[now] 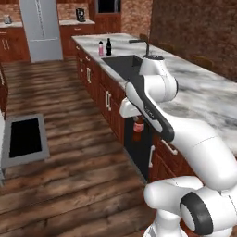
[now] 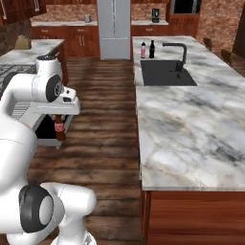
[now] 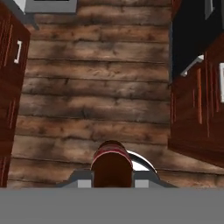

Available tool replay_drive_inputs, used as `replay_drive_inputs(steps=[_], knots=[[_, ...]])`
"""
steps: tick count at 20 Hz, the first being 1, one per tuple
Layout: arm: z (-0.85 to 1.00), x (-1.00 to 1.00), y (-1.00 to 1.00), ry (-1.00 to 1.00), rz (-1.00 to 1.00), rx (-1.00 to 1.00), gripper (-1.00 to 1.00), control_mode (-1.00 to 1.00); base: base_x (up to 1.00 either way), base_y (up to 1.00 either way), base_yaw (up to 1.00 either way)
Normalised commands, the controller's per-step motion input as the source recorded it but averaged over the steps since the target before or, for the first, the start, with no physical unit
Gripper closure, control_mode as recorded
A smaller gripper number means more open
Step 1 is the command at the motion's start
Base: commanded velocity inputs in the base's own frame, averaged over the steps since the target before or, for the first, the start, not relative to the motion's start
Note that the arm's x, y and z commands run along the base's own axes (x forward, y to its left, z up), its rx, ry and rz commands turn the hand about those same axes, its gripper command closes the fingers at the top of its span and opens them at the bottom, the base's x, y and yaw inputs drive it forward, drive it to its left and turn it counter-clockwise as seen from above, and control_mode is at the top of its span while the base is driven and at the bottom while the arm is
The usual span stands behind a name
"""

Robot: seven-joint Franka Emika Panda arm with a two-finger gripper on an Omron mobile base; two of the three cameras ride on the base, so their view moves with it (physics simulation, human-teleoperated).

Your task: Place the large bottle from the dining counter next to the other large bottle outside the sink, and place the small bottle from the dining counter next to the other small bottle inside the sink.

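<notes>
My gripper (image 1: pixel 138 121) (image 2: pixel 58 119) (image 3: pixel 111 180) is shut on the small bottle (image 1: pixel 138 131) (image 2: pixel 59 129) (image 3: pixel 111 166), a red-brown one that hangs upright below the hand over the wooden floor, beside the cabinet fronts. The large bottle (image 1: pixel 101 48) (image 2: pixel 142 50), pink-bodied, stands on the marbled dining counter (image 1: pixel 203 92) (image 2: pixel 191 129) just past the far end of the black sink (image 1: pixel 121 65) (image 2: pixel 165 72). It is close beside the other large bottle (image 1: pixel 109 46) (image 2: pixel 152 49), all black. The other small bottle is hidden in the dark basin.
A black arched faucet (image 1: pixel 141 43) (image 2: pixel 178 50) rises behind the sink. The fridge (image 1: pixel 40 28) (image 2: pixel 113 26) stands at the far wall. A dark open appliance door (image 1: pixel 25 137) lies low across the aisle. Red-brown cabinets (image 3: pixel 197 100) flank the floor below the hand.
</notes>
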Motion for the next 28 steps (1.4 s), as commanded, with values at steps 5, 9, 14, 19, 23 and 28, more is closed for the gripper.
replay_drive_inputs(steps=[5,9,14,19,23,28], knots=[[0.0,0.0,0.0,0.0,0.0,0.0,1.0,1.0,0.93,1.0,-0.57],[0.0,0.0,0.0,0.0,0.0,0.0,1.0,1.0,0.99,0.97,-0.63],[0.0,0.0,0.0,0.0,0.0,0.0,1.0,1.0,0.67,0.54,-0.6],[0.0,0.0,0.0,0.0,0.0,0.0,1.0,1.0,0.52,0.2,-0.63],[0.0,0.0,0.0,0.0,0.0,0.0,1.0,1.0,0.67,0.17,-0.67],[0.0,0.0,0.0,0.0,0.0,0.0,1.0,1.0,0.75,0.25,-0.62]])
